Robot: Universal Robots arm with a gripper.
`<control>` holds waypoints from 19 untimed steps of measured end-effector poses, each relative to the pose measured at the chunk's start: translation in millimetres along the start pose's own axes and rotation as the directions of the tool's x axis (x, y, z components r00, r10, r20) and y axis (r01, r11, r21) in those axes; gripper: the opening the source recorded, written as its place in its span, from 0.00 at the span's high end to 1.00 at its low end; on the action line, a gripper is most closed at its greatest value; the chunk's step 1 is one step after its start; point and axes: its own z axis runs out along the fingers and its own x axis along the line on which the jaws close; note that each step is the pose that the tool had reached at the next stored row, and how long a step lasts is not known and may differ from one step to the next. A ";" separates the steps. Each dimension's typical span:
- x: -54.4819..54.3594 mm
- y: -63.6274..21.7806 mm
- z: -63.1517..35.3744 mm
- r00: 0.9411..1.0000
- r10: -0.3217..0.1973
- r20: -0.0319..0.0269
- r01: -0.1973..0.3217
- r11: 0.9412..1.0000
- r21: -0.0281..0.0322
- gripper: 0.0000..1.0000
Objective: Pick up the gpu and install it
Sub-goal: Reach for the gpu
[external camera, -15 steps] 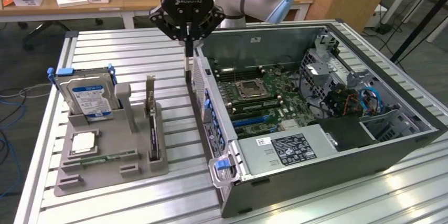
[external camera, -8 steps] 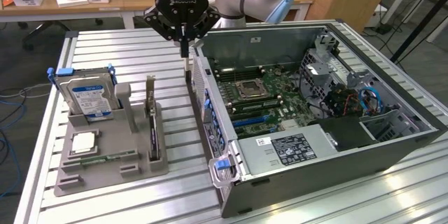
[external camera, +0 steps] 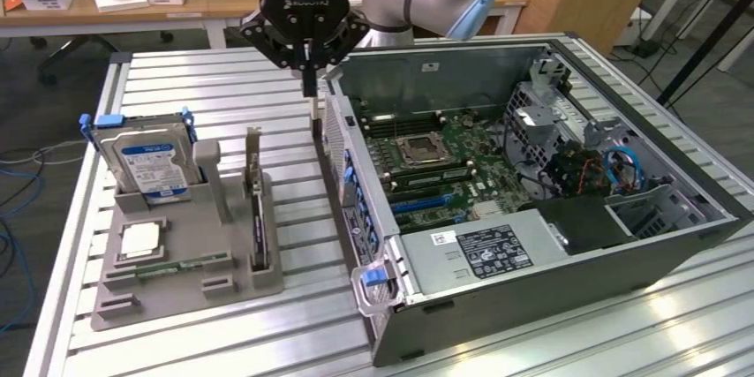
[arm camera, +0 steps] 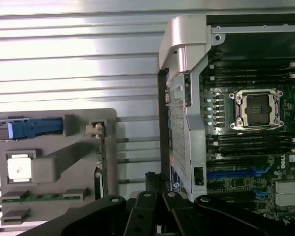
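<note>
The tool (external camera: 309, 87) hangs with its fingers pressed together and nothing between them. It sits above the slatted surface (external camera: 177, 77), close to the rear corner of the open computer case (external camera: 471, 258). The gpu (external camera: 256, 214) is well apart from it, standing on its long edge in a slot of the grey holder (external camera: 177, 293), with its silver bracket (external camera: 252, 146) at the end nearer the tool. In the wrist view the gpu (arm camera: 102, 164) shows as a thin strip, edge-on. It is likely light and stiff, but fragile: a bare board with exposed parts on its faces and contacts along the lower edge seated in the slot. The free upper edge, gripped across the card's thickness near the middle, looks like the safest hold, since it avoids the bracket and the contacts. Such a thin card could tip or twist in the jaws if held off centre. Room is tight on one side, where the hard drive (external camera: 141, 165) stands upright in its own slot across a grey post. On the other side there is a bare strip of surface between the holder and the case wall. The way straight up is open. Inside the case the motherboard (external camera: 430, 152) lies exposed, but it is ringed by tall metal walls that a carried card would have to clear.
</note>
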 end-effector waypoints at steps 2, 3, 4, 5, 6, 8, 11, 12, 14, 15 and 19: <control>2.0 -0.2 -0.1 1.000 0.000 0.000 0.000 1.000 0.000 0.89; 4.2 -0.3 -0.1 1.000 0.000 0.000 0.000 1.000 0.000 0.89; 6.2 -0.5 -0.1 1.000 0.000 0.000 0.000 1.000 0.000 0.89; 7.8 -0.6 -0.1 1.000 0.000 0.000 0.000 1.000 0.000 0.89; 9.2 -0.7 -0.1 1.000 0.000 0.000 0.000 1.000 0.000 0.89; 12.2 -0.9 -0.1 1.000 0.000 0.000 0.000 1.000 0.000 0.89; 16.7 -1.2 -0.2 1.000 0.000 0.000 0.000 1.000 0.000 0.89; 18.9 -1.4 -0.2 1.000 0.000 0.000 0.000 1.000 0.000 0.89; 21.7 -1.6 -0.2 1.000 0.000 0.000 0.000 1.000 0.000 0.89; 23.1 -1.7 -0.3 1.000 0.000 0.000 0.000 1.000 0.000 0.89; 26.9 -2.0 -0.4 1.000 0.000 0.000 0.000 1.000 0.000 0.89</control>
